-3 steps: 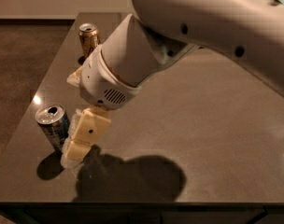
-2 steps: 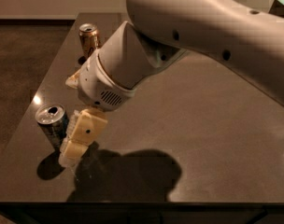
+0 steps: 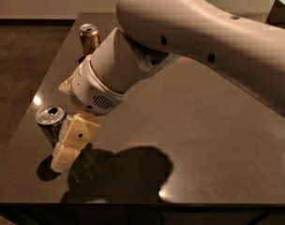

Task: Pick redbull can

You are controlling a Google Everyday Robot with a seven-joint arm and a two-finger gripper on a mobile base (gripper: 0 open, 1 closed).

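The redbull can (image 3: 49, 120), slim, silver and blue with an open pull-tab top, stands upright near the dark table's left front edge. My gripper (image 3: 62, 125) is down at the can, at the end of the big white arm. One cream finger (image 3: 71, 142) hangs just right of and in front of the can and overlaps its right side. The other cream finger (image 3: 65, 84) shows behind the can, under the wrist. The fingers are apart with the can between them, and I cannot see them pressing on it. The can's lower right part is hidden by the near finger.
A shorter gold can (image 3: 89, 37) stands upright at the table's far left. The dark table (image 3: 203, 139) has its left edge close to the redbull can and its front edge just below it. The arm covers the table's upper middle.
The arm has shifted slightly left and toward the redbull can; the near finger now overlaps the can's right side. The can has not moved.
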